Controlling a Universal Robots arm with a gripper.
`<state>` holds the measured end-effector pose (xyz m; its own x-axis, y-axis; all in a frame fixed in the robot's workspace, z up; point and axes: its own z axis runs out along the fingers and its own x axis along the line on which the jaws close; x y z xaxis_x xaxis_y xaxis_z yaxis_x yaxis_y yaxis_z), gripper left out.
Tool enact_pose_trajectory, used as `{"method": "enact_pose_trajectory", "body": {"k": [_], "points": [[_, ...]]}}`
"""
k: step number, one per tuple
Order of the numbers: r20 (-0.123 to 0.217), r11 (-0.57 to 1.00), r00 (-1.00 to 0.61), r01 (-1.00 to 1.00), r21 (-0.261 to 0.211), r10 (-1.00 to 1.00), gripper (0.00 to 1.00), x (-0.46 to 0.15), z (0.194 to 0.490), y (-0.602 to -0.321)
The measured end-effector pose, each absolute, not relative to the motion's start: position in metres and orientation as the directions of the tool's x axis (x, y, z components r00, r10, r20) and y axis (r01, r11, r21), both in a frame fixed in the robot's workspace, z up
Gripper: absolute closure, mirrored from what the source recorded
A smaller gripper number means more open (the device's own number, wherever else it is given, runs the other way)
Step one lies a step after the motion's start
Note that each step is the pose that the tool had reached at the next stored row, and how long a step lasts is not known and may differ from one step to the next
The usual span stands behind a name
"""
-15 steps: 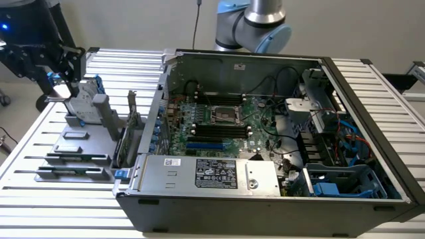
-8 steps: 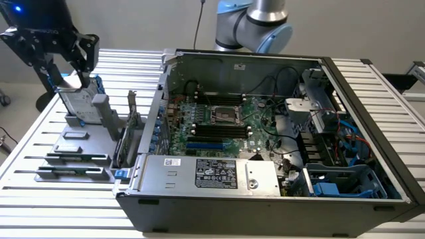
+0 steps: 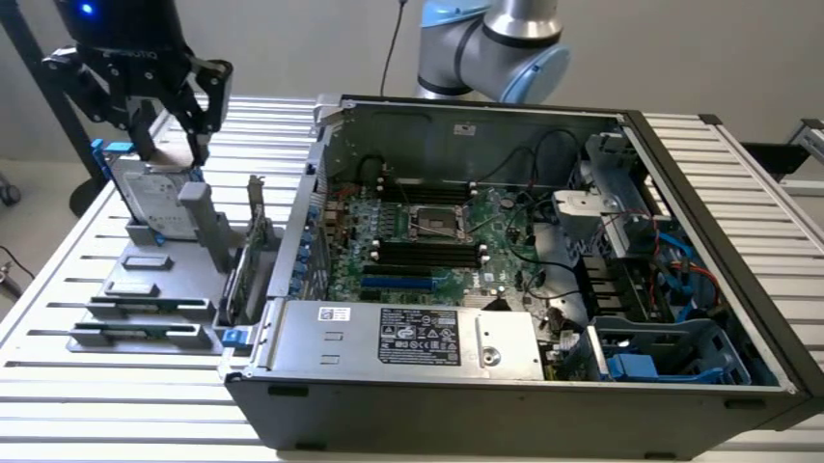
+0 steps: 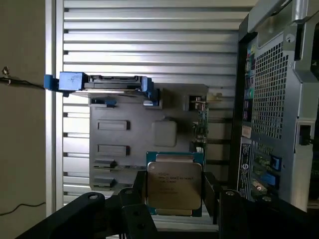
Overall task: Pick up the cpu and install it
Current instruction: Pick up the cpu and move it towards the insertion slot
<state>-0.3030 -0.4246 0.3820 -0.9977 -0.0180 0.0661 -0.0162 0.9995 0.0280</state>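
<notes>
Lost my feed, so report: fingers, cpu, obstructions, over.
Fingers shut on cpu, held above parts tray. Hard drive upright on tray. Case open.

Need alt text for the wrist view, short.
The cpu, metal top facing the camera, sits clamped between the black fingers of the gripper, above a grey parts tray on a slatted table. A computer case stands beside the tray.

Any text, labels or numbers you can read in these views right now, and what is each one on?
No text can be read.
Printed lines on the cpu lid: too blurred to read.
Label with logos on the power supply: too small to read.
Stickers on the case rear: too blurred to read.
</notes>
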Motion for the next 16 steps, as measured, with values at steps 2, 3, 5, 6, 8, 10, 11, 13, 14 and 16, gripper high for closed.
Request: {"method": "enact_pose_trajectory", "body": {"k": [2, 3, 5, 6, 8, 10, 11, 13, 14, 16], "points": [[0.066, 0.999, -0.998, -0.016, 0.030, -0.018, 0.46, -0.294, 0.382, -0.425], [0.066, 0.999, -0.998, -0.016, 0.031, -0.018, 0.46, -0.290, 0.382, -0.425], [0.066, 0.999, -0.998, -0.016, 0.034, -0.018, 0.46, -0.281, 0.382, -0.425], [0.066, 0.999, -0.998, -0.016, 0.036, -0.018, 0.46, -0.276, 0.382, -0.425], [0.066, 0.999, -0.998, -0.016, 0.043, -0.019, 0.46, -0.267, 0.383, -0.425], [0.066, 0.999, -0.998, -0.016, 0.051, -0.020, 0.46, -0.258, 0.384, -0.425], [0.066, 0.998, -0.998, -0.016, 0.055, -0.020, 0.46, -0.253, 0.385, -0.425], [0.065, 0.998, -0.998, -0.016, 0.064, -0.020, 0.46, -0.244, 0.387, -0.425], [0.065, 0.998, -0.998, -0.016, 0.068, -0.021, 0.46, -0.239, 0.387, -0.425], [0.065, 0.997, -0.998, -0.016, 0.074, -0.021, 0.46, -0.230, 0.388, -0.425]]}}
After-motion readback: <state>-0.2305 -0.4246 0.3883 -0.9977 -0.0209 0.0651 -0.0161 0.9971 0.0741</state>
